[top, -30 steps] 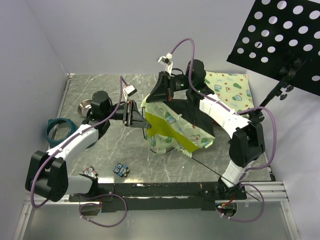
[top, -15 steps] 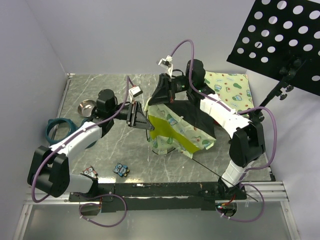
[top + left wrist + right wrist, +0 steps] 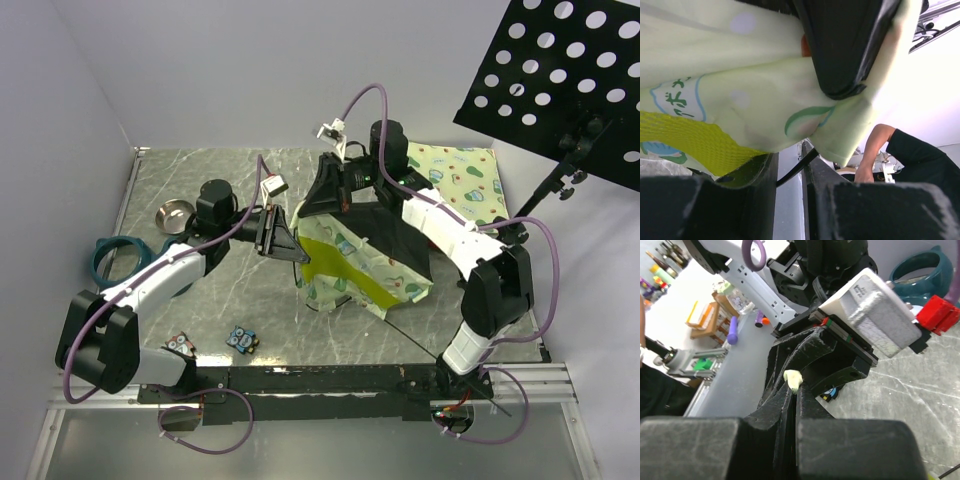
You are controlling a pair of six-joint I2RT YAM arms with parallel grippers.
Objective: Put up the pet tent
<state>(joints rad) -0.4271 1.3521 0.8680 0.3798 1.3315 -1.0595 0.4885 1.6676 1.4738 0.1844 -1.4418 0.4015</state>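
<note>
- Your pet tent [image 3: 350, 270] sits near the middle of the worktop [image 3: 200, 178], a little toward the right edge. It is bunched and part raised, with black sheet showing on its far side. The lime-yellow panel and cream avocado print face the near edge.
- Your right claw [image 3: 792, 384] is at the tent's far top edge. Its fingers are pressed together, with a scrap of pale fabric pinched at the tips.
- Your left claw [image 3: 790, 157] meets the tent's left side. Its fingers stand close, with only a narrow slit between them, and a thin black strand [image 3: 799, 166] runs into that slit. You cannot tell from the wrist view whether it is gripped.
- Yellow mesh and cream fabric hang just above the left fingers.
- The flat avocado-print mat [image 3: 465, 178] lies in the far right corner, behind the tent.
- A steel bowl [image 3: 172, 213] and a teal ring [image 3: 118, 258] sit near the left edge, well apart from the tent.
</note>
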